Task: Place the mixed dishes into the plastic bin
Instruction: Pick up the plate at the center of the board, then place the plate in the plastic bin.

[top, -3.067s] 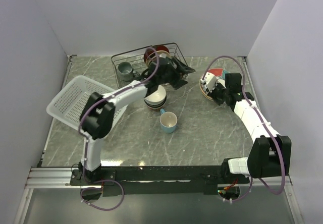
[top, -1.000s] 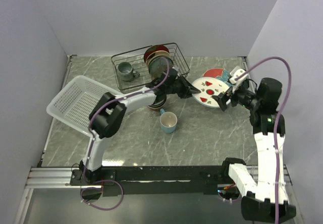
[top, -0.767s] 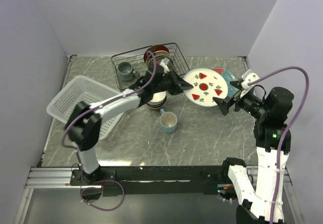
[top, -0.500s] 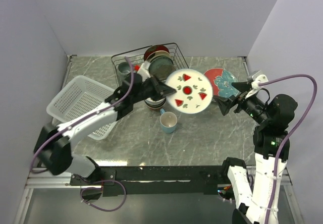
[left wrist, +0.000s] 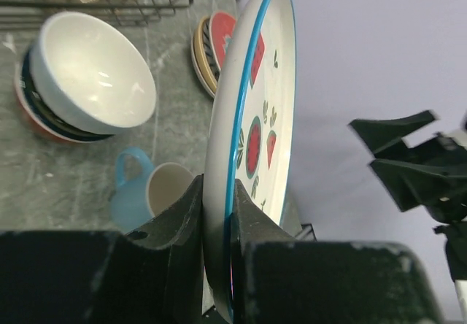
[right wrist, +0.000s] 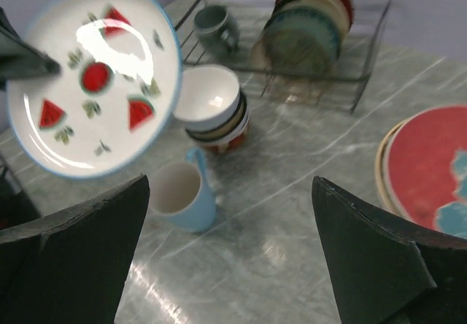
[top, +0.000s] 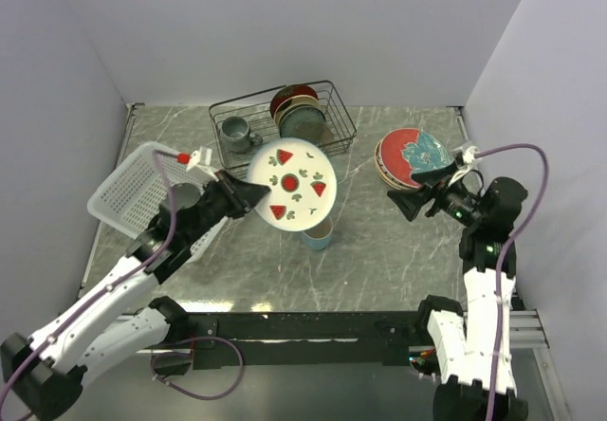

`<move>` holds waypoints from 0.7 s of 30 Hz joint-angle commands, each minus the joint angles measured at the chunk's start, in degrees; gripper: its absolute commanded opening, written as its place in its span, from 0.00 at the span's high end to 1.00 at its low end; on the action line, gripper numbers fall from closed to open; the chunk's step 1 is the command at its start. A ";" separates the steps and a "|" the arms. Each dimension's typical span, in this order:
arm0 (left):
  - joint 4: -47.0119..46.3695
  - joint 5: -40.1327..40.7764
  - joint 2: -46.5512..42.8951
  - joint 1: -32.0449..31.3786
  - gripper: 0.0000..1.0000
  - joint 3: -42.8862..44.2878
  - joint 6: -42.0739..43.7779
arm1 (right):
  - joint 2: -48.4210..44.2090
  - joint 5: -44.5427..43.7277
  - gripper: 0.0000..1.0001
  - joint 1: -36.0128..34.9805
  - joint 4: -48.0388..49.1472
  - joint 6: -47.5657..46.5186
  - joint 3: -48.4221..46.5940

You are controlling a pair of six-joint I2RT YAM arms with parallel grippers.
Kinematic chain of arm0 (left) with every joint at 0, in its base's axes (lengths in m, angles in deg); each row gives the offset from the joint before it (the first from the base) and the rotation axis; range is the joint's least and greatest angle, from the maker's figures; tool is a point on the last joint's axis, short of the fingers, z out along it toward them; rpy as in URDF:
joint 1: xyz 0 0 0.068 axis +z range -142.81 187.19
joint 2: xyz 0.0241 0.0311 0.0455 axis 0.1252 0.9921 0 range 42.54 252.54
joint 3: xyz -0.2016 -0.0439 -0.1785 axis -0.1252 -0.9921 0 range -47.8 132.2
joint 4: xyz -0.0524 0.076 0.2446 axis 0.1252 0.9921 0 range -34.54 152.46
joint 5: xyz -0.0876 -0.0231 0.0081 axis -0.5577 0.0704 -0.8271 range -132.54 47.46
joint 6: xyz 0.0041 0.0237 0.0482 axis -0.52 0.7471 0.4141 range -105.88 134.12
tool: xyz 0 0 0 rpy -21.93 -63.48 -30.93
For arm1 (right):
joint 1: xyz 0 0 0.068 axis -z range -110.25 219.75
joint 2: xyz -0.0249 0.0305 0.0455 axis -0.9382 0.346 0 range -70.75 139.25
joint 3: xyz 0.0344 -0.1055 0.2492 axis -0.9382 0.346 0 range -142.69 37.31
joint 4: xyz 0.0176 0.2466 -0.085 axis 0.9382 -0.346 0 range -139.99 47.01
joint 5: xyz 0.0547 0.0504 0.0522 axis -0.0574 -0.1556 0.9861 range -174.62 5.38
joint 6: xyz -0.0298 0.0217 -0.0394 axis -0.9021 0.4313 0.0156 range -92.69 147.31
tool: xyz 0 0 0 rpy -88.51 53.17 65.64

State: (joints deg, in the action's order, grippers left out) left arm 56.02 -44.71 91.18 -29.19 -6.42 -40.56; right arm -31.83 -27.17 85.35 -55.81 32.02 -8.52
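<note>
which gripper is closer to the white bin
Left. The left gripper, shut on the watermelon plate, is just beside the white plastic bin; the right gripper is open, far across the table near the red-rimmed plate.

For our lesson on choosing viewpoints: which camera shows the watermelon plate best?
The top external view: the whole watermelon plate faces the camera, sharp, held by the left end effector. The right wrist view shows it larger but blurred, with glare. The left wrist view shows it edge-on.
</note>
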 commanded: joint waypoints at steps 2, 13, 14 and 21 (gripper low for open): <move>-4.17 5.60 -9.34 0.87 0.99 -1.04 3.43 | 3.88 6.01 0.00 0.31 9.48 0.05 6.61; 3.12 15.35 -21.75 1.58 0.99 -5.53 7.12 | 1.95 3.38 0.00 0.31 4.91 -7.96 7.95; 3.66 16.58 -21.84 1.66 0.99 -5.09 7.56 | 1.60 2.06 0.00 0.31 4.56 -8.66 7.86; 5.42 20.63 -20.52 5.25 0.99 -3.51 9.59 | 1.25 0.29 0.00 0.40 2.89 -9.98 7.50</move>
State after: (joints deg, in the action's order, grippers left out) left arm 69.70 -28.06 70.98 -26.92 -13.48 -31.55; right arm -29.87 -25.51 85.39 -53.06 24.02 0.27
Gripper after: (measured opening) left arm 0.179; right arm 0.997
